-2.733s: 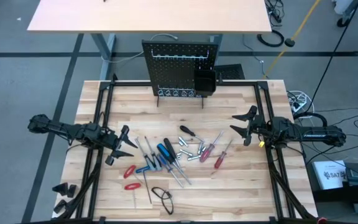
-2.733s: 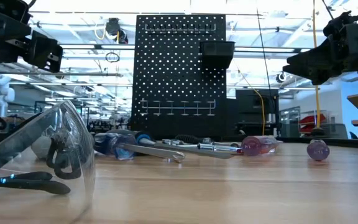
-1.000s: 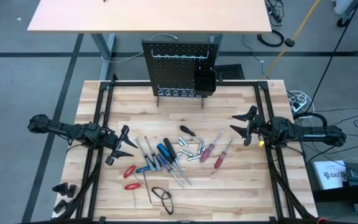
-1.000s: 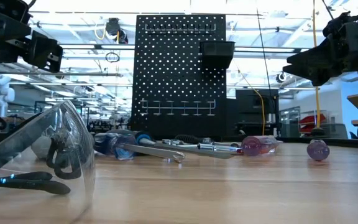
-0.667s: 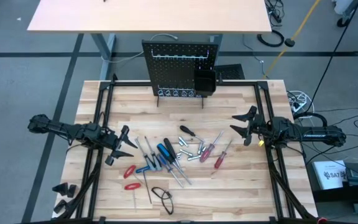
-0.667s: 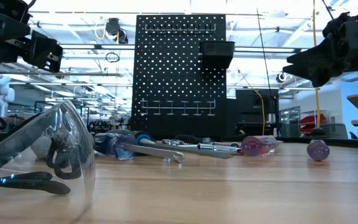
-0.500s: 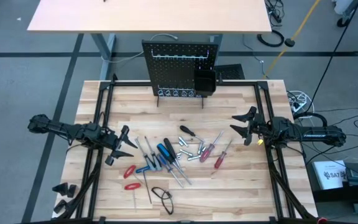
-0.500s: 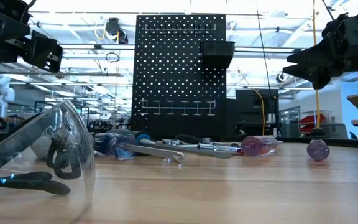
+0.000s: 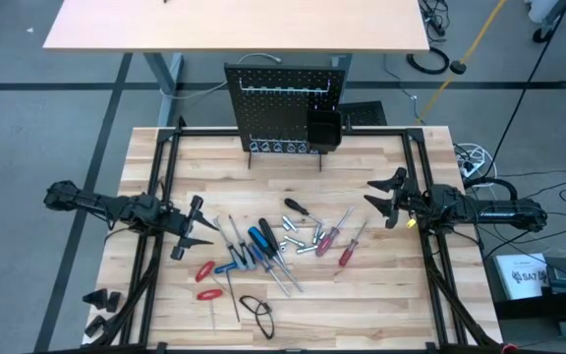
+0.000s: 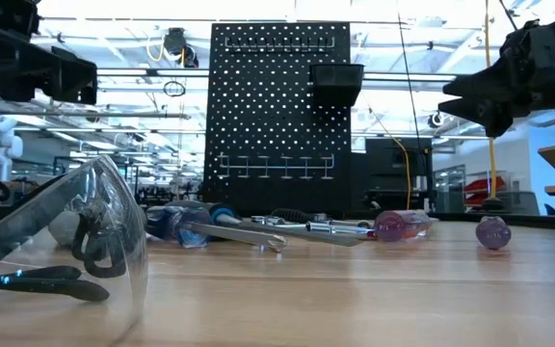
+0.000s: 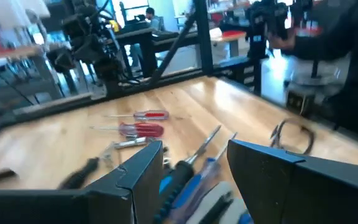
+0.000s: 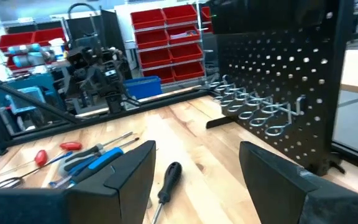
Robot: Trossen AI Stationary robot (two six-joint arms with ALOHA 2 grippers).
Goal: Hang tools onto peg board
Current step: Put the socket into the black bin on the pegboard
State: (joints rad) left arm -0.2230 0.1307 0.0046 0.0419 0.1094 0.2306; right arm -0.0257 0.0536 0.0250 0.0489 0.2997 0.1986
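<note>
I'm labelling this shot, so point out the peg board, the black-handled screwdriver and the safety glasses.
peg board (image 9: 285, 108), high view, its perforated face.
black-handled screwdriver (image 9: 295, 206), high view, its handle.
safety glasses (image 9: 257, 312), high view, the dark frame.

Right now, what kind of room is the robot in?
Probably a workshop or robot lab. Red storage bins fill shelves behind the wooden table, screwdrivers lie scattered on it, and a black peg board stands at its back edge.

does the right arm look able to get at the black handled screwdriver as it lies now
Probably yes. The right gripper hangs open above the table, and the black-handled screwdriver lies flat on bare wood on its side of the pile, apart from the red-handled screwdrivers. Nothing stands between them.
</note>
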